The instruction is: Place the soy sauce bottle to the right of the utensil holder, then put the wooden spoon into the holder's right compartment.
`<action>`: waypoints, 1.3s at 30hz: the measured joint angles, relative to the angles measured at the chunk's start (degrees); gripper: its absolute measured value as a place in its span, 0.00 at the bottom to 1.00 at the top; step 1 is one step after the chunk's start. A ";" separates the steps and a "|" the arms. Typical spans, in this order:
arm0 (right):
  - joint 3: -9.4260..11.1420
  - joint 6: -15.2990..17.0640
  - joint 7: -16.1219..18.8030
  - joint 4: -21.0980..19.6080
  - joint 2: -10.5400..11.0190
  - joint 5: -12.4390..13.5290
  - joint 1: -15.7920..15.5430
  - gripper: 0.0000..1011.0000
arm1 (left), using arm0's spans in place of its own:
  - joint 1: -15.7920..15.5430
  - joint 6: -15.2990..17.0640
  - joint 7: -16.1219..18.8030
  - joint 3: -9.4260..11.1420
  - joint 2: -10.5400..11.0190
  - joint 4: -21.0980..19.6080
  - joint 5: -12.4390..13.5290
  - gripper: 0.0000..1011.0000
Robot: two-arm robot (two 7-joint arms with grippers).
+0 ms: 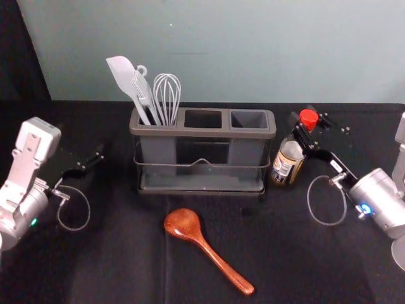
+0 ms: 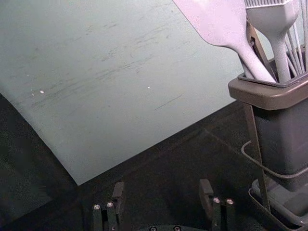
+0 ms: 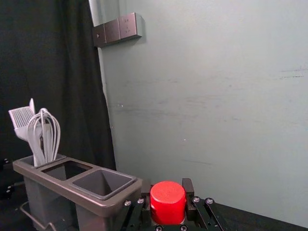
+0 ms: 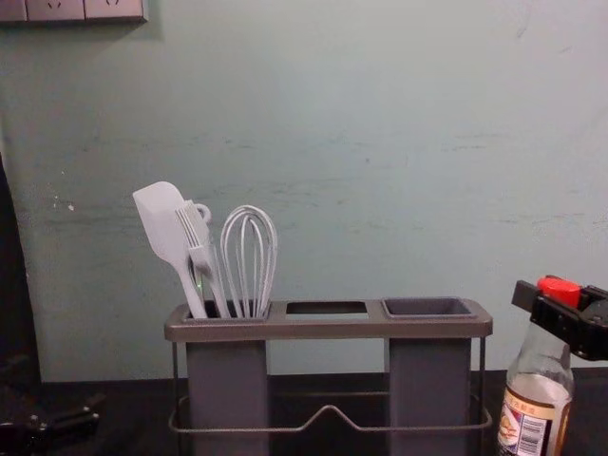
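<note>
1. In the head view, the sauce bottle [image 1: 288,163] is being held just beside the utensil holder [image 1: 202,131], at its three o'clock.
2. The right claw [image 1: 307,126] is being kept clamped around the bottle's neck, below the red cap [image 3: 167,202], which is being flanked by its two fingers.
3. The left claw [image 1: 85,151] is being held near the holder's nine o'clock side, its fingers being spread wide around nothing.
4. The wooden spoon [image 1: 182,223] is being supported by the table [image 1: 126,266] at the holder's six o'clock, its handle being pointed between four and five.
5. A spatula [image 4: 161,223], a brush [image 4: 197,233] and a whisk [image 4: 249,256] are being held upright in the holder's nine o'clock compartment.
6. The table is being covered by black cloth; behind it, a pale wall [image 4: 380,142] is being seen, with sockets [image 4: 57,9] at ten o'clock in the chest view.
</note>
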 joint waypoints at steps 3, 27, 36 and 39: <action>-0.03 -0.02 -0.01 0.69 -0.24 0.07 0.43 0.38 | 0.00 0.00 0.00 0.00 0.00 0.00 0.00 0.99; 1.27 -0.52 0.26 -0.92 0.03 1.74 -0.20 0.89 | 0.00 0.00 0.00 0.00 0.00 0.00 0.00 0.99; 1.93 0.61 -1.70 -7.90 1.74 0.74 -4.12 0.99 | 0.00 0.00 0.00 0.00 0.00 0.00 0.00 0.99; 1.84 2.21 -3.63 -11.48 2.48 -1.00 -6.59 0.99 | 0.00 0.00 0.00 0.00 0.00 0.00 0.00 0.99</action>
